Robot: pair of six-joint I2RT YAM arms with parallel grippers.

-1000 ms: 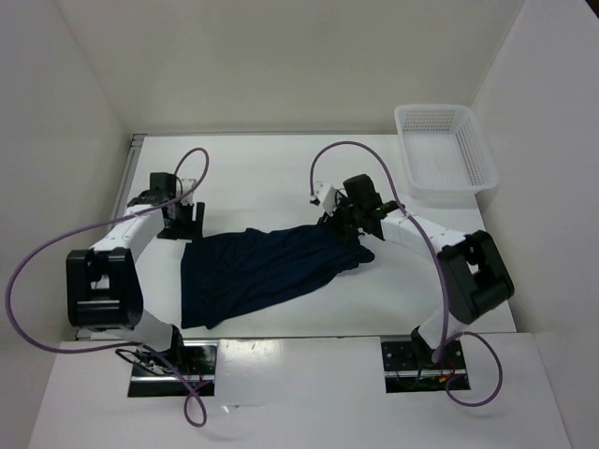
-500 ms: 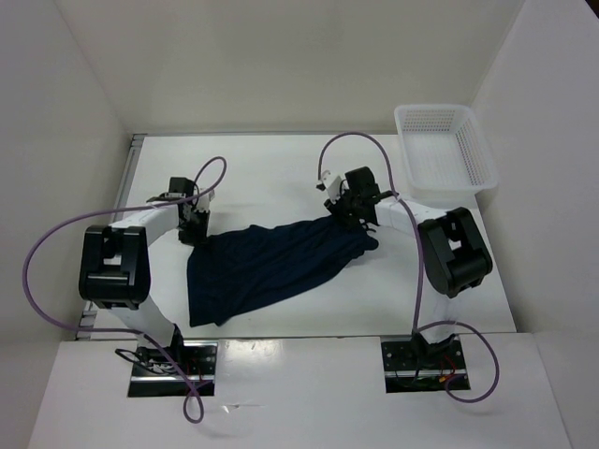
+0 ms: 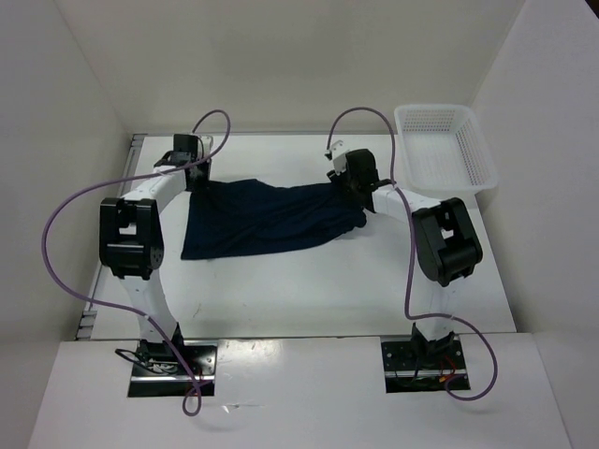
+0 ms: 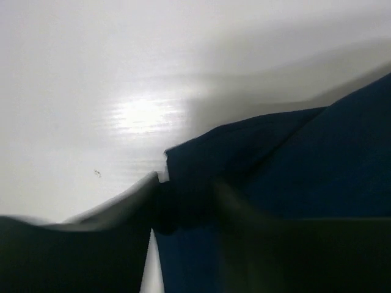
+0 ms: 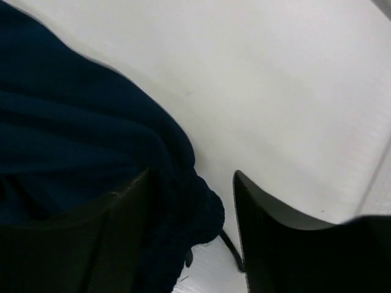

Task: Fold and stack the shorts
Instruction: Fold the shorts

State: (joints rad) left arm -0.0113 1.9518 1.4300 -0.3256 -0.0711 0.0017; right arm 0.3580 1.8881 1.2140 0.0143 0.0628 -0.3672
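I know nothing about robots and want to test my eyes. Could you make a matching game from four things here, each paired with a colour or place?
Things:
1. shorts
2. basket
3. cables
4. left end effector

Colour or place:
A. purple
B. far right corner of the table
C. at the far left corner of the shorts
D. dark navy

Pairs: 1-D, 2-B, 3-A, 4-C

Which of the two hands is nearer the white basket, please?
The right hand, at the right end of the shorts; the left hand is at their opposite end, farther from the basket.
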